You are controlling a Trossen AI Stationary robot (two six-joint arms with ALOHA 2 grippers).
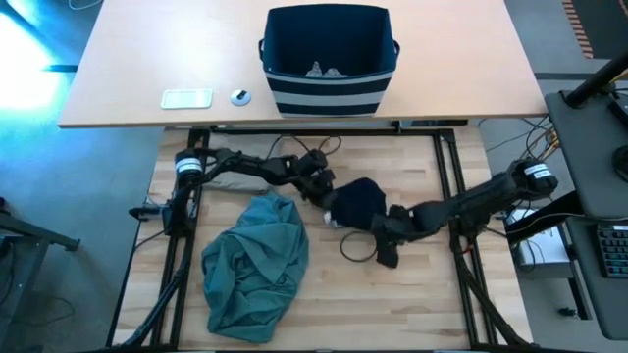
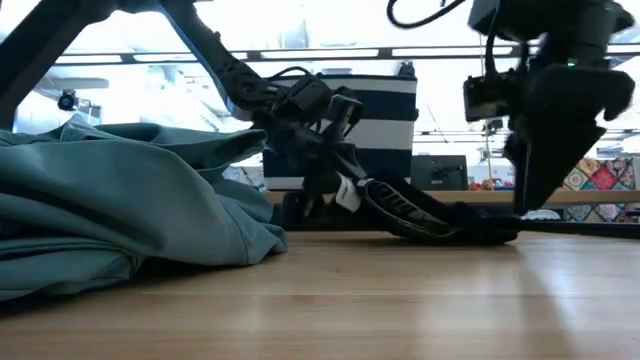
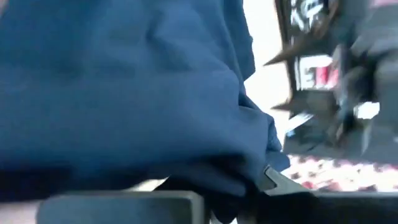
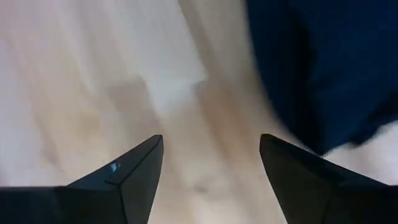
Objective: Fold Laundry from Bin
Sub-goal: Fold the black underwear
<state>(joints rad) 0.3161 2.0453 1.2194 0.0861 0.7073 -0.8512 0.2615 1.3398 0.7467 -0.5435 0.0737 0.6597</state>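
One camera hangs overhead, looking straight down on the pale wooden table (image 1: 412, 294) and the desk beyond. Another sits at tabletop height, facing level across the boards toward the boxy navy fabric bin with white stripes (image 2: 385, 120), which the overhead also catches. Each wrist camera rides close: both look at the crumpled navy cloth garment (image 3: 124, 87), one nearly pressed against it.

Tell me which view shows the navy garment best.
The high view: the whole navy garment lies bunched on the table between both arms. The low view shows it only side-on; the left wrist view a close blur; the right wrist view one corner.
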